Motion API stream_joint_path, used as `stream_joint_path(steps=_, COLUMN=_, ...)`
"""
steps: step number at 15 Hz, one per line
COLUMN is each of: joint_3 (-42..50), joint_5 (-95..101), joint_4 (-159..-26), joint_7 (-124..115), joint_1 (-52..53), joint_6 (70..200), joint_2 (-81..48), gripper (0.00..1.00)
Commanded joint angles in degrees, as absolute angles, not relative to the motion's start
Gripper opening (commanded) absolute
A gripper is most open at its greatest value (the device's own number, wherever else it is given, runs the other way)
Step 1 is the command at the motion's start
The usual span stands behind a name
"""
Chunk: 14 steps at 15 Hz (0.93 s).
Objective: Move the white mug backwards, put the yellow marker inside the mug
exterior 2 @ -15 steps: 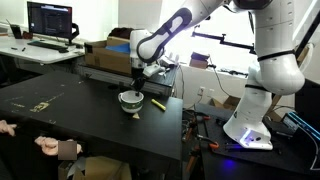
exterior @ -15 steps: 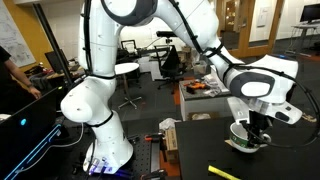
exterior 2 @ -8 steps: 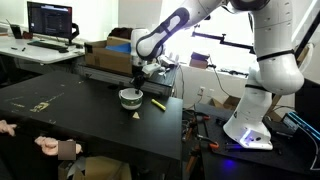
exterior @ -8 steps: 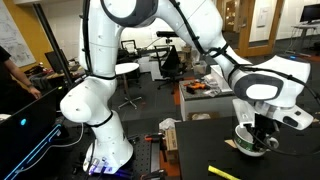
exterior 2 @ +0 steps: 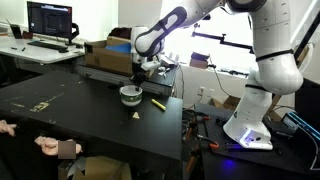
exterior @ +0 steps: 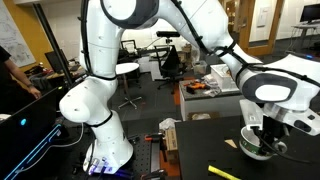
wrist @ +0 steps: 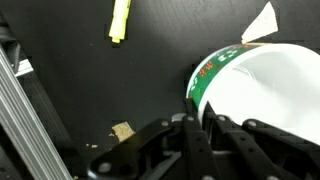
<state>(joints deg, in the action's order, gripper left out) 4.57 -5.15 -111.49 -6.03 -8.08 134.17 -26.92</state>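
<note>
On table (wrist: 60,70) | yellow marker (exterior: 222,172) flat, diagonal | end effector (wrist: 203,125) grips white mug (wrist: 270,90)

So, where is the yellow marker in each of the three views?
In an exterior view: yellow marker at bottom edge, left of white mug.
In an exterior view: marker right of mug.
Wrist view: marker at top, left of mug.
Shared landmark: the mug.

You're in an office-like robotics lab: rolling office chairs (exterior: 170,62) stand on open floor behind the arm (exterior: 100,95), a lit monitor (exterior 2: 50,19) glows beyond the black desk's (exterior 2: 60,110) far corner, and a cardboard box (exterior 2: 105,52) sits at its far edge.
</note>
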Motion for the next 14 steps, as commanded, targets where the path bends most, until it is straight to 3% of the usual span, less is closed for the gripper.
stream_joint_path(steps=1, joint_3=5.1, joint_5=-6.3, joint_4=-108.5, joint_7=-7.3, joint_1=-7.9, joint_6=131.3, joint_2=-27.9, gripper=0.03)
stream_joint_path(steps=9, joint_3=5.3, joint_5=-6.5, joint_4=-105.7, joint_7=-8.7, joint_1=-8.1, joint_6=131.1, joint_2=-31.1, gripper=0.03)
stream_joint_path(steps=10, joint_3=5.3, joint_5=-6.5, joint_4=-105.4, joint_7=-8.7, joint_1=-8.1, joint_6=130.9, joint_2=-31.3, gripper=0.35)
stream_joint_path(steps=12, joint_3=5.5, joint_5=-6.5, joint_4=-104.9, joint_7=-8.9, joint_1=-8.1, joint_6=130.5, joint_2=-31.3, gripper=0.43)
stream_joint_path(steps=14, joint_3=5.5, joint_5=-6.6, joint_4=-104.4, joint_7=-9.1, joint_1=-8.0, joint_6=130.2, joint_2=-31.2, gripper=0.58)
